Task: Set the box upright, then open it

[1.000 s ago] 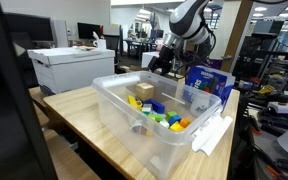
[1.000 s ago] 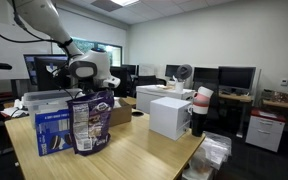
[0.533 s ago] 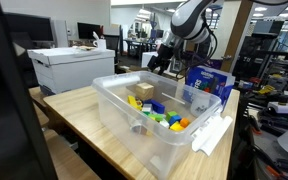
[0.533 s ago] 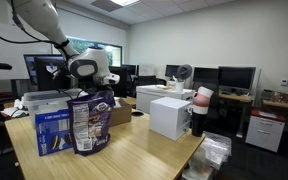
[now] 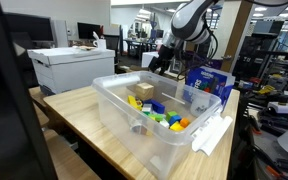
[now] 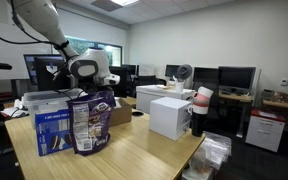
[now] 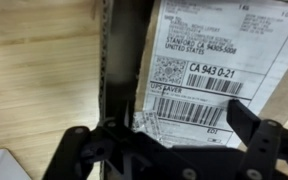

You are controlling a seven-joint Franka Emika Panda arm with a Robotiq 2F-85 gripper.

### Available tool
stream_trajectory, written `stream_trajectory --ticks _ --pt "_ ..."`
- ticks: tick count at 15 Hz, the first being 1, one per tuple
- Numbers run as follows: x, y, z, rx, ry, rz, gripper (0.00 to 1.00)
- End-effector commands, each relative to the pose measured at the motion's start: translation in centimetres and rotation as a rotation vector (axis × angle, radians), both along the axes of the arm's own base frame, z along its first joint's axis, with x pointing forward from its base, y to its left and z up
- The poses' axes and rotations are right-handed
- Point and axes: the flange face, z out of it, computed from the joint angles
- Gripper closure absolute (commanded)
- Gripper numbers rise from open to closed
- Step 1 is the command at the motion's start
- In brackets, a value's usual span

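Brown cardboard shows low in an exterior view, where the box (image 6: 123,113) lies on the wooden table (image 6: 149,152), on the far side of the blue package (image 6: 52,130) and the purple bag (image 6: 89,122) and just left of the white cube-shaped box (image 6: 169,115). The two packages hide its lower part, so I cannot tell there which face is down.

The wrist view looks straight down on a white shipping label (image 7: 212,68) with barcodes, which I take to be stuck on the box's upward face. A black band (image 7: 124,60) runs along the label's left edge; whether it is tape, a seam or a shadowed gap I cannot tell. No flap stands open in any view. Since a label faces the camera where closing flaps would be expected, the box probably lies on a side, so the righting step looks not yet done.

The gripper (image 7: 169,140) hangs over the label with its two fingers (image 7: 79,148) spread wide and nothing between them. This fits a hand lined up over a face too broad to pinch across. An edge or corner would give a better hold for tipping. Whether the fingers touch the cardboard cannot be seen.

The arm (image 5: 189,18) reaches down beyond the clear plastic bin (image 5: 119,112) of toy blocks. That bin and the packages stand near the box, leaving little free room for tipping it.
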Motion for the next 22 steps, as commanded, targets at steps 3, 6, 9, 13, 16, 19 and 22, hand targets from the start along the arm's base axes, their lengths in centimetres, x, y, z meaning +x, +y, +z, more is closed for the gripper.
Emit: stream_trajectory --ticks 3,6,9,13,16,19,22 --pt "-1.0 -0.6 -1.3 0.052 0.043 -0.049 0.0" --pt "-1.2 -0.3 -1.9 0.12 0.062 -0.09 0.0" --pt "-1.4 -0.1 -2.3 0.167 0.072 -0.117 0.0" --pt "-1.4 -0.3 -2.1 0.199 0.074 -0.13 0.0" --pt "-1.3 -0.5 -1.9 0.234 0.071 -0.157 0.0" --pt "-1.1 -0.7 -1.5 0.313 0.073 -0.195 0.0" --pt "-1.1 -0.7 -1.5 0.395 0.074 -0.222 0.0"
